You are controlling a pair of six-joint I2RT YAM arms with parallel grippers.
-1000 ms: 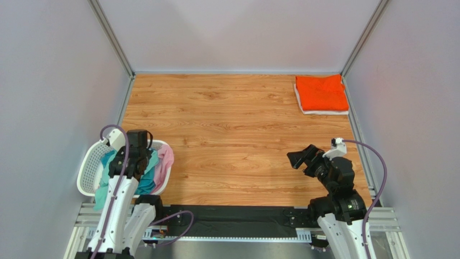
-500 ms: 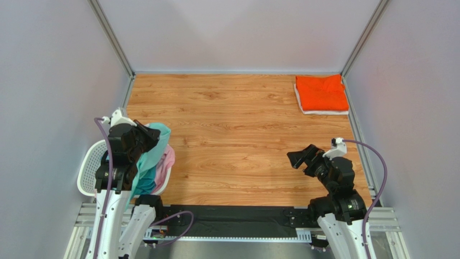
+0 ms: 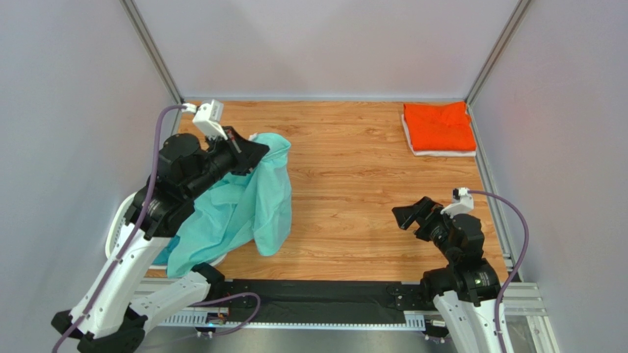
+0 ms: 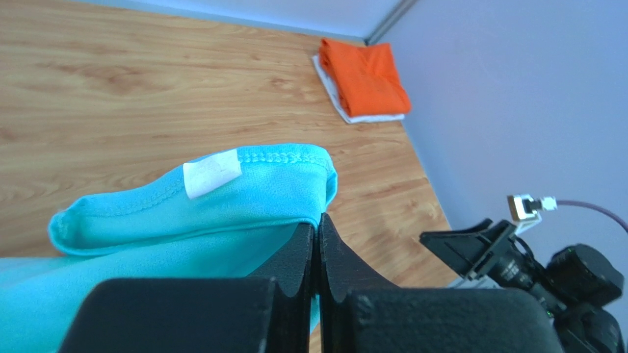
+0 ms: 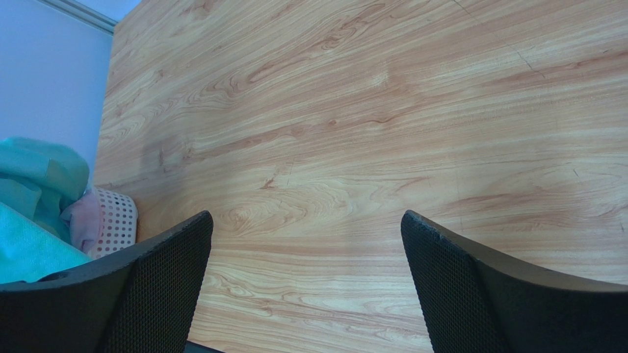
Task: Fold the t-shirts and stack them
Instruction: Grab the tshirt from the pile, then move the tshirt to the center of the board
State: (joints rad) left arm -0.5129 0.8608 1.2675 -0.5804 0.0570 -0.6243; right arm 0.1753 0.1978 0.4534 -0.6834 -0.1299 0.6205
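Note:
My left gripper (image 3: 254, 149) is shut on the mint-teal t-shirt (image 3: 243, 209) and holds it in the air over the table's left side. The shirt hangs down from the jaws toward the basket. In the left wrist view the collar hem with a white label (image 4: 212, 170) lies just above my closed gripper (image 4: 318, 228). A folded bright orange t-shirt (image 3: 438, 126) lies on a folded white t-shirt (image 3: 442, 153) at the far right corner; they also show in the left wrist view (image 4: 366, 75). My right gripper (image 3: 407, 213) is open and empty above the table's right side, as in the right wrist view (image 5: 306, 254).
A white plastic laundry basket (image 3: 121, 220) stands at the near left, mostly hidden by the hanging shirt; its perforated wall (image 5: 116, 217) and a pink shirt (image 5: 82, 220) show in the right wrist view. Grey walls enclose the wooden table (image 3: 346, 184) on three sides.
My left arm has lifted the mint-teal shirt out of the basket and carried it up and toward the far middle, so it now hangs spread out. The right arm has not moved.

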